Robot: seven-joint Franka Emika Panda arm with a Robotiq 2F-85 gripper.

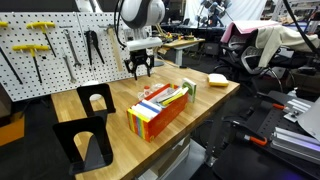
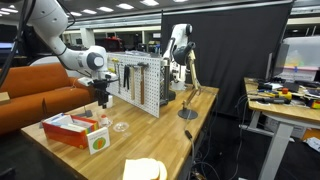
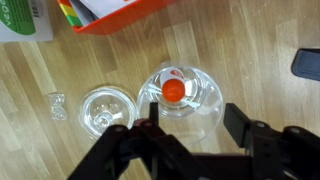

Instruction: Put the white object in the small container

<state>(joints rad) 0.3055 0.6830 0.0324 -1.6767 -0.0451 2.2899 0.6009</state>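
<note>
In the wrist view a small clear round container sits on the wooden table. A tiny white object with a red end shows inside its outline, seen from above. My gripper is open and empty, hovering over the container with a finger on each side of it. In both exterior views the gripper hangs above the table, just behind the multicoloured box. A clear container shows faintly near the box.
A second clear dish and a tiny clear piece lie beside the container. A pale yellow sponge block lies near the table edge. Black stands, a pegboard with tools and a lamp base border the table.
</note>
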